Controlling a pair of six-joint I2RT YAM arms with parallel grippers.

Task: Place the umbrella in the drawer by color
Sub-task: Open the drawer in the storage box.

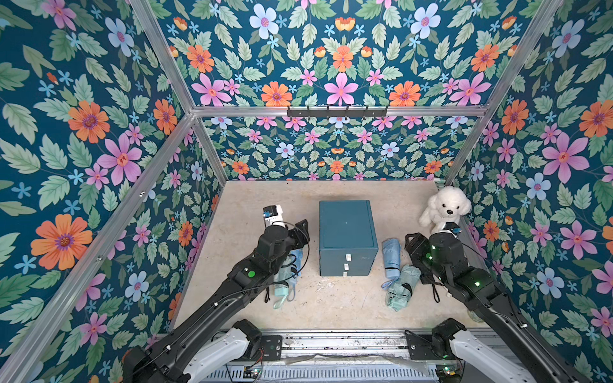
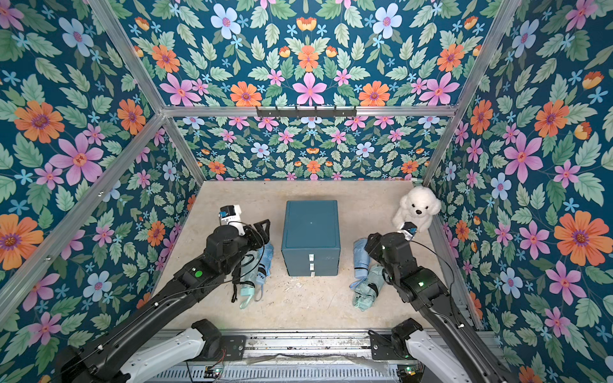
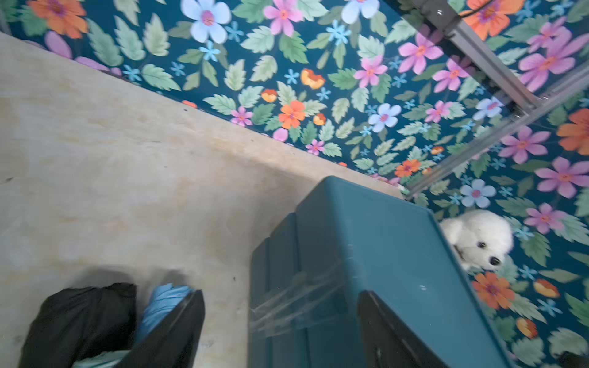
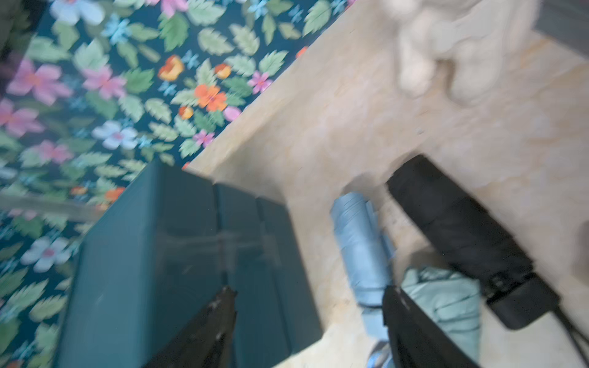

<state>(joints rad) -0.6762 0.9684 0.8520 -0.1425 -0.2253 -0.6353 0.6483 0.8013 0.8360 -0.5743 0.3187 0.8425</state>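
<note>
Hovering with jaws spread and empty, the right gripper (image 4: 309,288) has a folded pale-blue umbrella (image 4: 357,235) just beside one jaw, a mint umbrella (image 4: 446,296) and black umbrella (image 4: 459,232) beyond, and the teal drawer chest (image 4: 191,255) opposite. The left gripper (image 3: 280,293), equally spread and empty, hangs beside that chest.

Teal cabinet (image 1: 346,232) stood mid-table, three drawers shut. Folded blue umbrella (image 1: 390,258), mint umbrella (image 1: 403,287) and black umbrella (image 4: 462,229) lay right of it. Another umbrella pile (image 1: 282,288) lay left.
</note>
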